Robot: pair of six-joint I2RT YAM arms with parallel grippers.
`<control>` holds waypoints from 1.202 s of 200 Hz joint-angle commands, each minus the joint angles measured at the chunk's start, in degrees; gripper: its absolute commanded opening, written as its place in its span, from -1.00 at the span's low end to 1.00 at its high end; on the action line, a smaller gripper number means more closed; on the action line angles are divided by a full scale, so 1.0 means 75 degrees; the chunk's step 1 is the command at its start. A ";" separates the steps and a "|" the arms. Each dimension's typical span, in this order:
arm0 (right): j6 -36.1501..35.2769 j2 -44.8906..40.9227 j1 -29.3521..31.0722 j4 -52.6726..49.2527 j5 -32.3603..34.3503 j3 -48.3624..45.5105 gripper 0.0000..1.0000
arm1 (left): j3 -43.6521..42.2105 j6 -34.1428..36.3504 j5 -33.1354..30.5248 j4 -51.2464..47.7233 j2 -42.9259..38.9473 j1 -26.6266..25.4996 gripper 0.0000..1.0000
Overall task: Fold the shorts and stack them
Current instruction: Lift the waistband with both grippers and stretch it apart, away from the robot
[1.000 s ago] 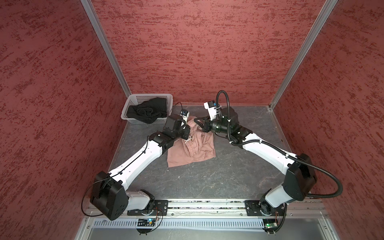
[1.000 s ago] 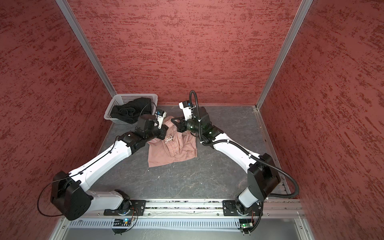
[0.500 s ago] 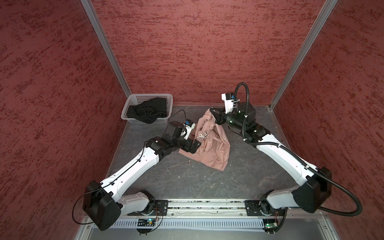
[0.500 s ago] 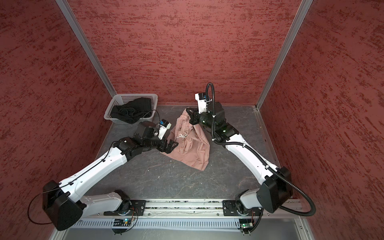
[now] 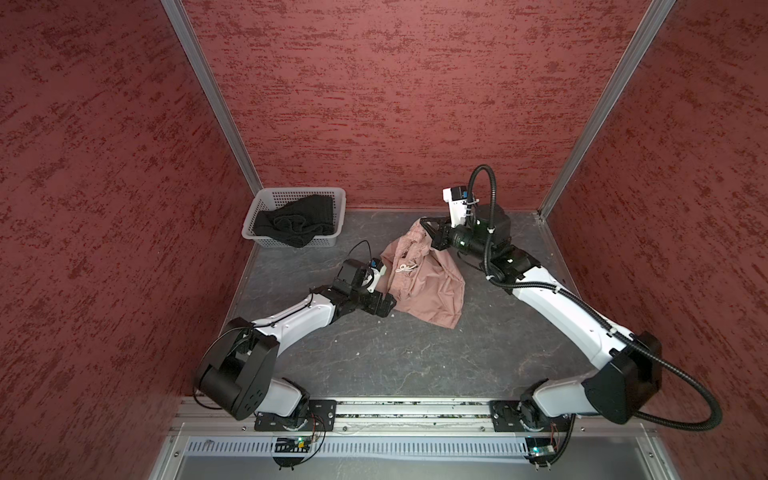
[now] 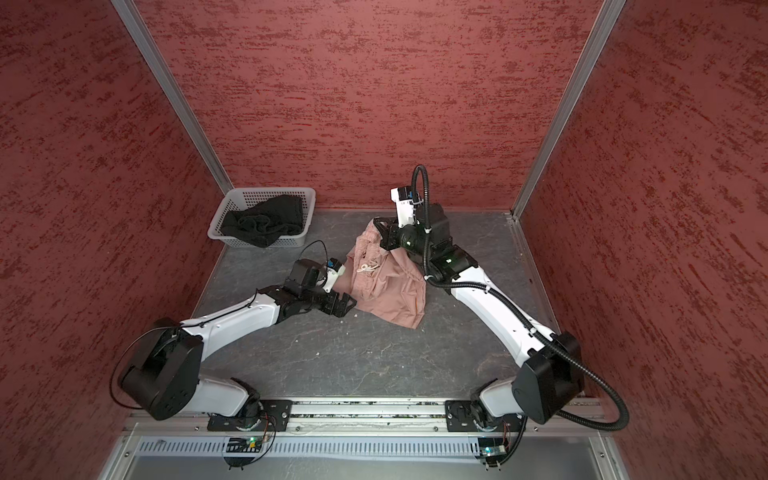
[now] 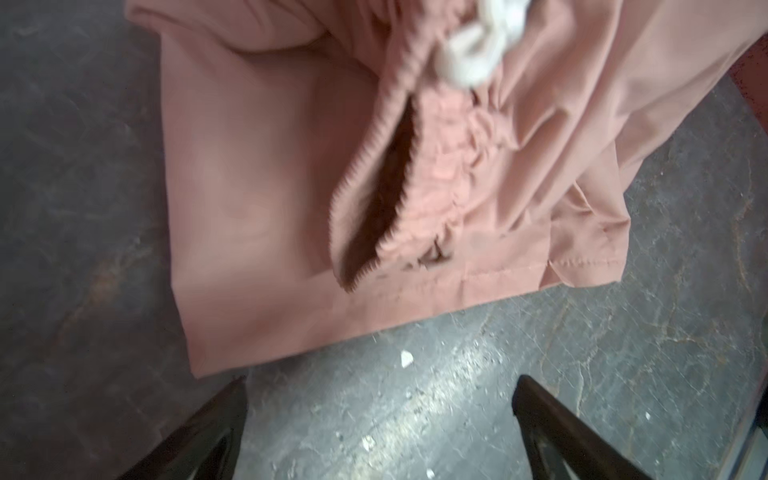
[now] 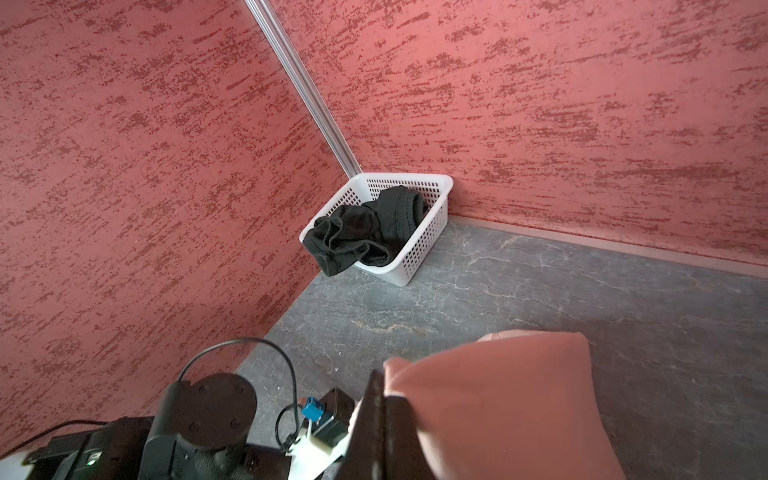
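Observation:
The dusty pink shorts hang partly raised in mid-table, their lower part spread on the surface. My right gripper is shut on a raised edge of the cloth. My left gripper stands open over bare table just off the hem, touching nothing; the gathered waistband and white drawstring show beyond it. The black shorts lie crumpled in the basket.
A white perforated basket sits in the back left corner against the red walls. The grey table runs forward to a metal rail where both arm bases are mounted. Small white crumbs dot the surface.
My left gripper has opened, let go of the pink shorts and drawn back toward the front. My right gripper has carried its edge of the cloth to the right and up.

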 commanded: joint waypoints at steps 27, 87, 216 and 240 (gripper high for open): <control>-0.0191 -0.0649 -0.0083 0.0155 0.0247 -0.0108 -1.00 | 0.0849 0.0605 0.1102 0.1025 0.0978 0.0048 0.83; -0.0198 -0.0835 -0.0228 0.0082 0.0446 -0.0073 -1.00 | 0.1692 0.0532 0.1036 0.0306 0.1785 -0.0021 -0.74; -0.1639 -0.1509 -0.3327 -0.1976 0.2319 0.2385 -1.00 | 1.0490 0.1122 0.2318 -0.7968 0.2215 -0.2257 -1.00; -0.1906 -0.1291 -0.3719 -0.2168 0.2369 0.3152 -1.00 | 1.1490 0.1230 0.2454 -0.8362 0.2438 -0.2301 -1.00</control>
